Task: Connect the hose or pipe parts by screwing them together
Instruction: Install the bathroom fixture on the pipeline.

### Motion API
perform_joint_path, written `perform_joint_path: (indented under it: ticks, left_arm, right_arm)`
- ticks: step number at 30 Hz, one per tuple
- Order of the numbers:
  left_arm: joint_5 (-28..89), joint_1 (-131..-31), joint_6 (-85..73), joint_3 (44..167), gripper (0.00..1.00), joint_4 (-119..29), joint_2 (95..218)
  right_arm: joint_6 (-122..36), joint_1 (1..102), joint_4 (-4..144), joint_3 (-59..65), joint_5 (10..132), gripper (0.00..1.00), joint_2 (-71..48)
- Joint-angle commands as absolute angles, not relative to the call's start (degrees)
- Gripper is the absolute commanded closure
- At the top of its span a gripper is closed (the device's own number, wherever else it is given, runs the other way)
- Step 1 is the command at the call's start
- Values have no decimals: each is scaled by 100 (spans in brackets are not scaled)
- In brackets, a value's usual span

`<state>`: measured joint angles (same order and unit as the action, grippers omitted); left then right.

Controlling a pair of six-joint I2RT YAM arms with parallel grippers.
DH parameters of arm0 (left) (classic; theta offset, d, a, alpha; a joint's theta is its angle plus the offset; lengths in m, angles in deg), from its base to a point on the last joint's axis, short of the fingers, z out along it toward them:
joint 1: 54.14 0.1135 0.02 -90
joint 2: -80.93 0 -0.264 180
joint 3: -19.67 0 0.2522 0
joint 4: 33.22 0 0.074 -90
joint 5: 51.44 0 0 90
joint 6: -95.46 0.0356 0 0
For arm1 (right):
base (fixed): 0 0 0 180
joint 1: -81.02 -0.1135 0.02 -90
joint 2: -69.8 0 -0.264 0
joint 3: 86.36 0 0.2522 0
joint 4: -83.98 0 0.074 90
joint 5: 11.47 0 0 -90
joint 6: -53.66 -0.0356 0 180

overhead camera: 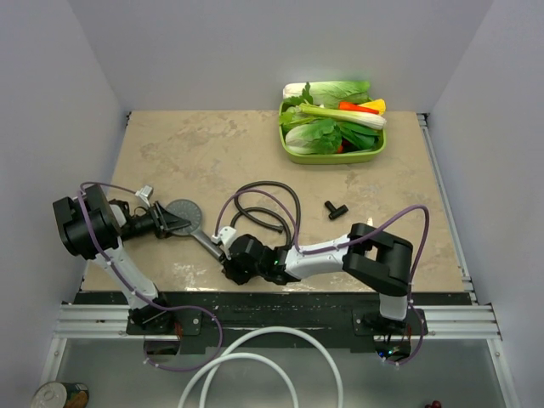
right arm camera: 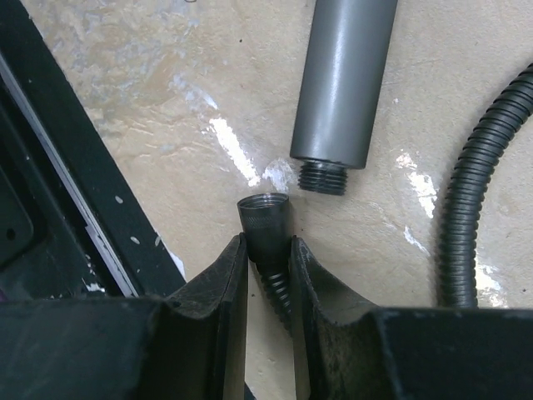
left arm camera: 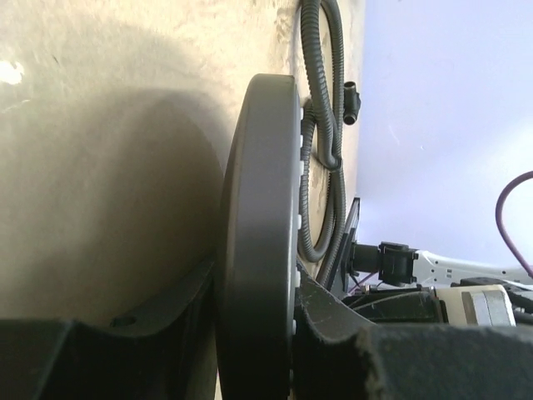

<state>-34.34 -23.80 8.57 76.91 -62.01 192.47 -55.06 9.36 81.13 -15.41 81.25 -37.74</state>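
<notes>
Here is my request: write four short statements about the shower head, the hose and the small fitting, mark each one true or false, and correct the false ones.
1. The left gripper is shut on the disc of the shower head. True.
2. The right gripper grips the hose at its end nut. True.
3. The end nut is screwed onto the handle thread. False: a gap shows between them, and the thread is bare.
4. The T-shaped fitting sits in the green tray. False: it lies alone on the table, well apart from the tray.
</notes>
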Motion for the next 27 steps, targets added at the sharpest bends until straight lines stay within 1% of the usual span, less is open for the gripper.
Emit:
perform_joint_path:
  ticks: [1,12,15,21,27]
  left_arm:
    - [-2833,-2365,1275,7826,100,-5781,19300]
    - [-2947,-2382,1363,7685,100,-5691,19044]
    - [-2973,-2391,1415,7711,100,-5744,19096]
    - [-2964,-2435,1459,7711,100,-5770,19070]
    - [-2920,-2435,1451,7781,100,-5867,19210]
  right_arm:
    - [-5849,807,8375,-1652,8714,100,-3883]
    - [-5910,798,8138,-2355,9083,100,-3488]
    - [-5902,807,8076,-2374,9127,100,-3452]
    - [-5700,816,7892,-1918,9162,100,-3689]
    - [-5682,868,7374,-1408,9206,100,-3970]
